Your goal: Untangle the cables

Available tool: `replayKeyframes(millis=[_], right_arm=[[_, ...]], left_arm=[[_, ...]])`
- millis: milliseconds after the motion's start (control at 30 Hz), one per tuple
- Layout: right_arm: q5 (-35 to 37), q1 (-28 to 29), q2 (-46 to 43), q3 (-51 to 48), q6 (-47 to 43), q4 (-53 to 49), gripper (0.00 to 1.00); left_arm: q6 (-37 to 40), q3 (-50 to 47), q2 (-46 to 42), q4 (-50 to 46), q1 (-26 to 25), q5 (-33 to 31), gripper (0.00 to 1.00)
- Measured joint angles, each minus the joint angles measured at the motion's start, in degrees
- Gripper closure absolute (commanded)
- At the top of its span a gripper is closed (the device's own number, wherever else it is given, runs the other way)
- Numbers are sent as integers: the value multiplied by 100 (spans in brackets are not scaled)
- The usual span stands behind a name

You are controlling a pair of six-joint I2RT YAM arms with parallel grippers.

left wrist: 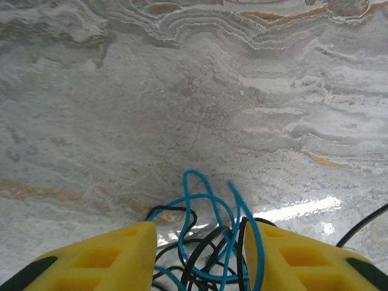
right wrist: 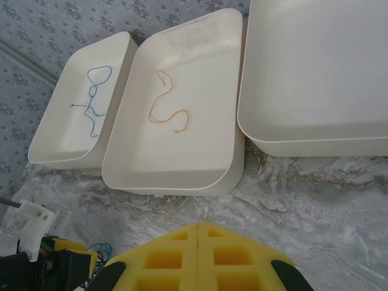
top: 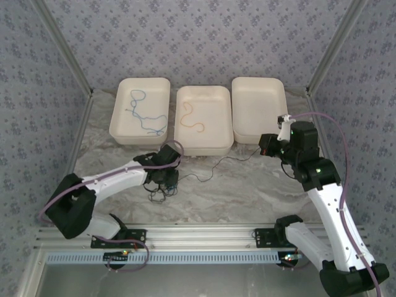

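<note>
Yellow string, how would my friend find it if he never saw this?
Look at the far edge of the table, where three white trays sit in a row. In the middle tray lies the yellow cord, curled like an S. The left tray holds a blue cord instead.

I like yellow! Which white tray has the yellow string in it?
The middle tray, holding the yellow-tan cable; the left tray holds a blue cable.

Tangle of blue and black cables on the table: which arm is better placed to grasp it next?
Left. The left end effector, open, straddles the tangle, a jaw each side. The right end effector is shut, away by the right tray.
</note>
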Motion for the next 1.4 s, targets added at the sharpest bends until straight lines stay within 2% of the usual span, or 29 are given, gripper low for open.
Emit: replayKeyframes(millis=[133, 300, 333, 433, 600, 733, 867, 1000, 1167, 1300, 1400], right_arm=[[0, -4, -7, -20, 0, 24, 100], [4, -11, -50, -42, 0, 39, 100], [4, -11, -57, -52, 0, 42, 100], [39, -26, -76, -83, 0, 44, 100], [415, -304, -326, -94, 0, -107, 100], [713, -990, -601, -94, -4, -216, 100], [699, -1705, -601, -81, 0, -232, 100], [605, -2225, -468, -57, 0, -234, 100], [393, -2734, -295, -46, 0, -225, 100], [334, -2931, -280, -94, 0, -227, 100], [330, -2966, -286, -199, 24, -164, 100]], left_arm=[[-59, -9, 133, 131, 22, 24, 72], [-157, -70, 149, 361, 92, 162, 97], [-192, -83, 149, 409, 101, 170, 100], [-289, -103, 114, 428, 111, 61, 100], [-605, -127, -776, -153, 271, -846, 100], [-844, -125, -1792, -778, 949, -1488, 100], [-953, -127, -2551, -1274, 1744, -1818, 100], [-957, -105, -3086, -1620, 2190, -1897, 100], [-804, 450, -3211, -1991, 2586, -1908, 100], [-605, 1001, -3191, -2083, 3167, -1910, 100], [-472, 1220, -3198, -2065, 3630, -1578, 100]])
